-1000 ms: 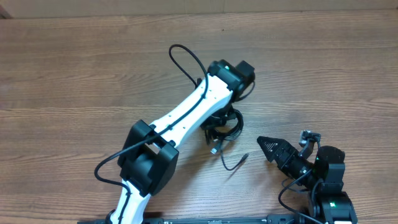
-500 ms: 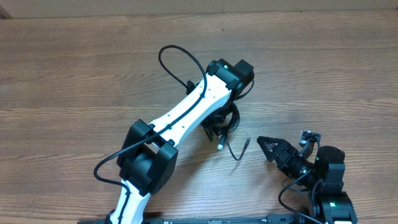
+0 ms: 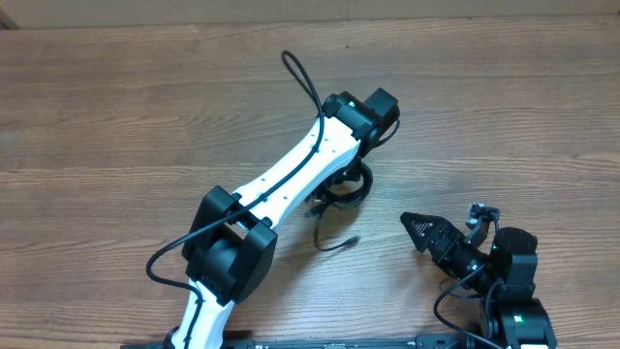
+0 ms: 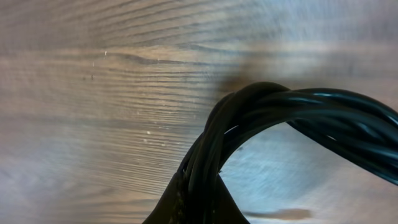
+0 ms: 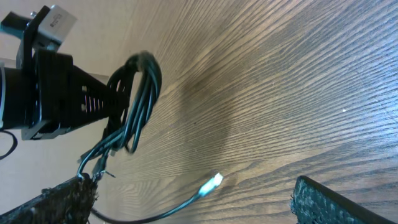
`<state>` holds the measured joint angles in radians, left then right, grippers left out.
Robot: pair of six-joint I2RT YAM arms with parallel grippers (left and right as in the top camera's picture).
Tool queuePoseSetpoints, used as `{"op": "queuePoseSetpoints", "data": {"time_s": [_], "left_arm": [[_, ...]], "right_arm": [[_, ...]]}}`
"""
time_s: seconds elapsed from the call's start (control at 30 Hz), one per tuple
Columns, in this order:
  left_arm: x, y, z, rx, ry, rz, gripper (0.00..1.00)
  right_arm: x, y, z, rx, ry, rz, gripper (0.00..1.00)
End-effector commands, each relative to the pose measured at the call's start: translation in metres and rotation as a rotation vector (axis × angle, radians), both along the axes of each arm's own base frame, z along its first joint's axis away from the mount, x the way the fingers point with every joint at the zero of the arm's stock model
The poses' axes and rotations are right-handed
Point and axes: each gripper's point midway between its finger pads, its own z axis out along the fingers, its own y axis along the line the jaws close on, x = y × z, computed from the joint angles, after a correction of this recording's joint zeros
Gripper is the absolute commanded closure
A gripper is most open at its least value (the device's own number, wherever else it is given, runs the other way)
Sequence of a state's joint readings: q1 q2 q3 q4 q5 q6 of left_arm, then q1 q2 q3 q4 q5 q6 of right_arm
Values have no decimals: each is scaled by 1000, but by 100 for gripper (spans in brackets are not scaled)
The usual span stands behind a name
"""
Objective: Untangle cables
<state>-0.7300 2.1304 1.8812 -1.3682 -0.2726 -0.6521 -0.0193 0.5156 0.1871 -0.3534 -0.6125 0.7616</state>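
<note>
The left jaws grip the cables [image 3: 351,186] as a twisted bundle above the tabletop [image 3: 116,116]. Its loose plug [image 3: 354,239] has swung leftward since a moment ago, so we think one lead is coming free. The right jaws wait wide, empty, nearby.

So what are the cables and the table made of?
Cables: probably rubber or plastic sheathing, smooth and slightly glossy; the black strands catch light streaks and bend freely. Table: wood or wood-look laminate, matte brown with grain lines; real or printed, I can't tell.
</note>
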Motion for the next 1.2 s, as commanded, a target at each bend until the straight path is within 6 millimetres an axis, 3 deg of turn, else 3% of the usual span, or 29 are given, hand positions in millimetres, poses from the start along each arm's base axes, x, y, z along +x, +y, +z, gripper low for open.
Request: {"op": "queuePoseSetpoints", "data": {"time_s": [0.0, 0.13, 0.33, 0.4, 0.67, 0.97, 1.07, 1.17], "left_arm": [[-7, 2, 5, 41, 85, -249, 96], [-16, -2, 3, 5, 125, -247, 96], [-25, -79, 2, -403, 185, -243, 96], [-22, -90, 4, -459, 176, -253, 96], [-28, -92, 7, -512, 227, -248, 96], [-37, -85, 9, -508, 275, -534, 96], [-30, -76, 19, -504, 268, -542, 96], [-21, -65, 42, -496, 249, -555, 96]], "right_arm": [[5, -2, 11, -11, -34, -6, 0], [5, -2, 11, -11, -34, -7, 1], [5, -2, 11, -11, -34, -6, 0], [5, -2, 11, -11, -34, -6, 0], [5, -2, 11, -11, -34, -7, 0], [5, -2, 11, -11, -34, -6, 0], [5, -2, 11, -11, -34, -6, 0], [5, -2, 11, -11, -34, -7, 0]]}}
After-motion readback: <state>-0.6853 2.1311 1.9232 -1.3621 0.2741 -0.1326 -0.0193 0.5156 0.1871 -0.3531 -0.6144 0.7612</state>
